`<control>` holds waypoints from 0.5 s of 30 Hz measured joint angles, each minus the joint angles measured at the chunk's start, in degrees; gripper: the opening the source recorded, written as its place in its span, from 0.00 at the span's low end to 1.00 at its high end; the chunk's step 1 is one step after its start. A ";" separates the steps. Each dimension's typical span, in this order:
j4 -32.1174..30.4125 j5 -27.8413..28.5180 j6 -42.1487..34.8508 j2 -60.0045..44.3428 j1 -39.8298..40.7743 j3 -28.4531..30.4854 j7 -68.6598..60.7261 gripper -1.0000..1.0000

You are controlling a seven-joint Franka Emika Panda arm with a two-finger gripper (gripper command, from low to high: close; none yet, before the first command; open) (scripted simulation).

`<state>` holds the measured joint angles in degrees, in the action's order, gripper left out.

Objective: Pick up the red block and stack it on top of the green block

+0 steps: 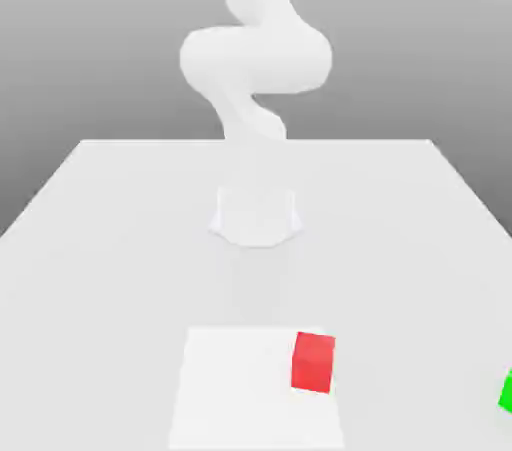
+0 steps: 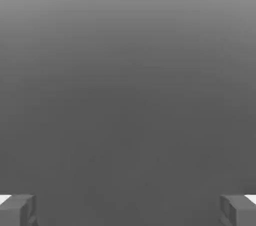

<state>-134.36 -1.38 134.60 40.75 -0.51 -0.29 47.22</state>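
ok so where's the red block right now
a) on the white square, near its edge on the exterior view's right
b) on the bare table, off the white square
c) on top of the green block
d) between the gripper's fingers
a, the red block sits on the white square by that edge, with the green block apart from it, further to the exterior view's right.

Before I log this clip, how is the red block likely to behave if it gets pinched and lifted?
The red block will probably stay stiff, since its faces look flat and its edges straight. It seems unlikely to roll, being a cube resting on a flat face. Its smooth, plain sides might slip a little under a loose pinch.
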 joint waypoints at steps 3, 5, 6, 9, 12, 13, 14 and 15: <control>-3.33 -1.75 3.66 -6.70 -0.49 -0.82 1.86 0.50; -5.44 -2.63 5.98 -10.90 -0.83 -1.49 3.19 0.50; -6.49 -3.01 7.13 -12.99 -0.97 -1.88 3.89 0.50; -9.62 -3.79 10.58 -19.23 -1.37 -3.18 6.26 0.50; -12.76 -3.92 14.06 -25.45 -1.67 -4.60 9.09 0.50; -13.81 -3.77 15.22 -27.52 -1.76 -5.06 10.17 0.50; -14.87 -3.50 16.39 -29.60 -1.84 -5.51 11.34 0.50; -15.92 -3.11 17.57 -31.67 -2.08 -5.76 12.58 0.50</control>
<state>-150.28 -4.49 152.17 9.08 -2.59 -6.06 59.80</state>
